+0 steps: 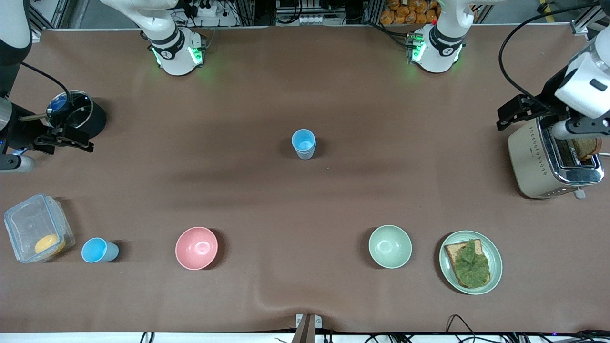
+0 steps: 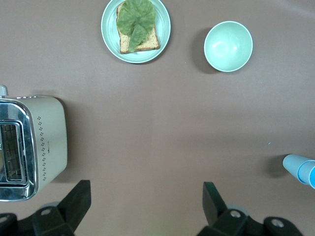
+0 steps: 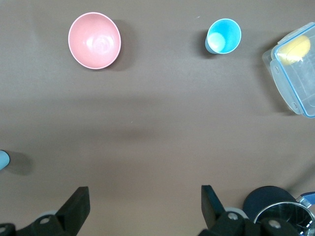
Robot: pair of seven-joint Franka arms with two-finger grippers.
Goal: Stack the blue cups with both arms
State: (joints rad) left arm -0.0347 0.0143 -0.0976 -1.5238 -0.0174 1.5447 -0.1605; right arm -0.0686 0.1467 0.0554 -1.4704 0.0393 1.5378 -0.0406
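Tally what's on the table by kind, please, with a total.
Blue cups: 3, a stacked pair mid-table, one beside the clear container
Bowls: 2, pink, pale green
Plate with toast and lettuce: 1
Toaster: 1
Clear container: 1
Black pot: 1
Total: 9

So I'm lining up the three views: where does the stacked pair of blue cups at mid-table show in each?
Front view: stacked blue cups at the table's centre.
Left wrist view: at the picture's edge, cut off.
Right wrist view: only a sliver at the edge.
Shared landmarks: the pale green bowl ties front to left wrist; the pink bowl ties front to right wrist.
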